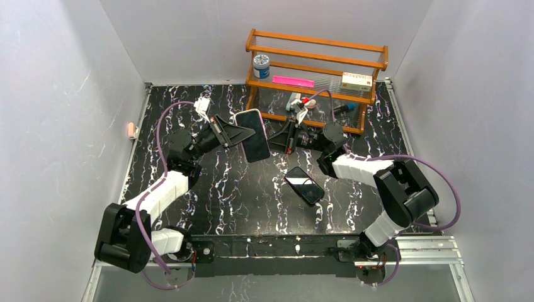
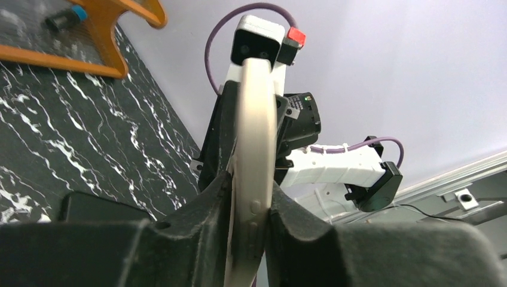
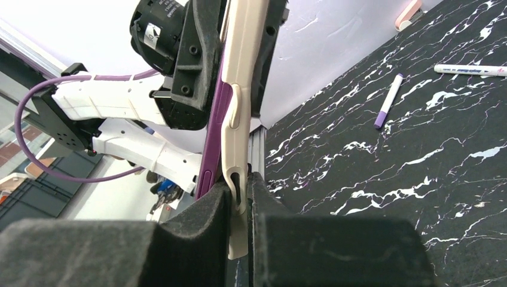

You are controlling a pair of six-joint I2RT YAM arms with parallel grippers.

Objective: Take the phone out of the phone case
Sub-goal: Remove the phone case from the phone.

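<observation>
Right gripper (image 3: pixel 239 194) fingers (image 3: pixel 197 239) fill the bottom of the right wrist view, pinched nearly together on the lip of the cream phone case (image 3: pixel 240 119). The grip is only on the thin rim, not the body.

Left gripper (image 2: pixel 248 206) is clamped across the case from the other end, edge-on in its own view, jaws held a narrow way apart by what's between them. From the right wrist view it looks like it squeezes case and phone together.

Purple phone (image 3: pixel 213 140) is partly out: its edge stands clear of the case along the left side and is seated further up. The whole assembly is held off the table (image 1: pixel 220 189), upper centre of the top view, between both arms.

A second dark phone (image 1: pixel 304 185) lies flat on the table at centre, well apart. Two markers (image 3: pixel 388 98) sit upper right in the right wrist view.

Risks as I see them:
- Rim pinch slips. The lip is thin and flexes, so a hard pull pops it out of the right fingers.
- Left clamp pins phone into case, so the peel stalls or the case just bends.
- If the phone frees suddenly, nothing grips it alone, so it drops to the table.
- Pulling off-axis twists the assembly in the left jaws.
</observation>
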